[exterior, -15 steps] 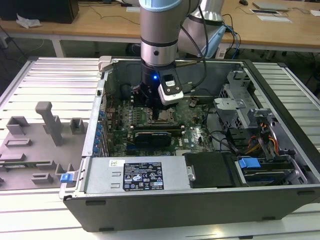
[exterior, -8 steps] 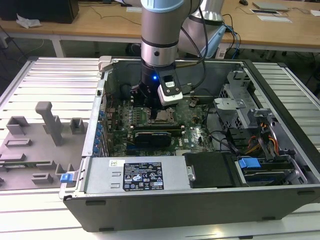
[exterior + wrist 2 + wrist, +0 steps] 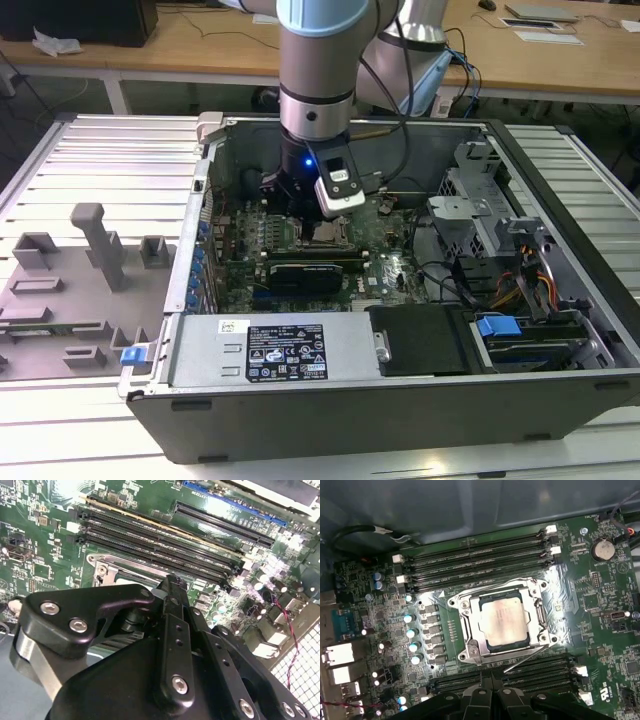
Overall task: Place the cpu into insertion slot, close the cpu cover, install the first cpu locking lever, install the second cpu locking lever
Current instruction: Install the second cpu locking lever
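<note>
The cpu (image 3: 503,621) lies seated in the insertion slot (image 3: 466,639) near the middle of the green motherboard (image 3: 600,605), with the cpu cover (image 3: 536,611) shut down flat around it — memory slots (image 3: 475,562) run along both sides. The hand (image 3: 491,682) hovers just beside the socket's edge, fingers clenched together and grasping nothing.

A: The cpu (image 3: 504,623) has a pale silver-grey face with a faint tan tint; the cover (image 3: 468,630) around it is bright silver.

B: And the board (image 3: 605,600)?

A: Green, with long black memory slots (image 3: 475,560) and blue-topped capacitors (image 3: 410,618).

B: The gripper (image 3: 172,587)?

A: Matte black with silver screws. The case (image 3: 300,425) is dark grey.
</note>
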You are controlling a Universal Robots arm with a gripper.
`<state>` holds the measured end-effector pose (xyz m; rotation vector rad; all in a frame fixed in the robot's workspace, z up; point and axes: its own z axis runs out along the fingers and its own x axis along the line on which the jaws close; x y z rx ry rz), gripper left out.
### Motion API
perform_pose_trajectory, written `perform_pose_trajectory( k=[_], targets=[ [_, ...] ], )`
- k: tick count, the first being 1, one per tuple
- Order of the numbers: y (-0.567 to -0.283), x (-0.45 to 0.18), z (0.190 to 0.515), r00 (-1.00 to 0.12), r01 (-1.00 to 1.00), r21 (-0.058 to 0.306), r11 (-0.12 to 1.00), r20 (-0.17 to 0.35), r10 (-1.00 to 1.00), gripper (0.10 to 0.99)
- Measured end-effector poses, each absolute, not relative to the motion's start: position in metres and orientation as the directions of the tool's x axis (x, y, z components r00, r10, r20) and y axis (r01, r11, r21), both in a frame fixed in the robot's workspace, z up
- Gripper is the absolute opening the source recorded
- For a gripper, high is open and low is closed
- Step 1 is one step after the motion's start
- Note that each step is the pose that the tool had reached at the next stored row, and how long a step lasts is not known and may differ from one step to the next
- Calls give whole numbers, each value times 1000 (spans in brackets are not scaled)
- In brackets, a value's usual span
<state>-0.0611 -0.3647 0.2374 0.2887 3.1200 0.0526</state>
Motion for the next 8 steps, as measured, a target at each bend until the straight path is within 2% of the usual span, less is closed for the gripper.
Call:
perform_pose_trajectory(
  k=[6,8],
  targets=[
    [-371,-62,235,-988,156,59,986,-5,157,106],
    [-379,-65,233,-988,152,96,984,1,152,106]
  ],
)
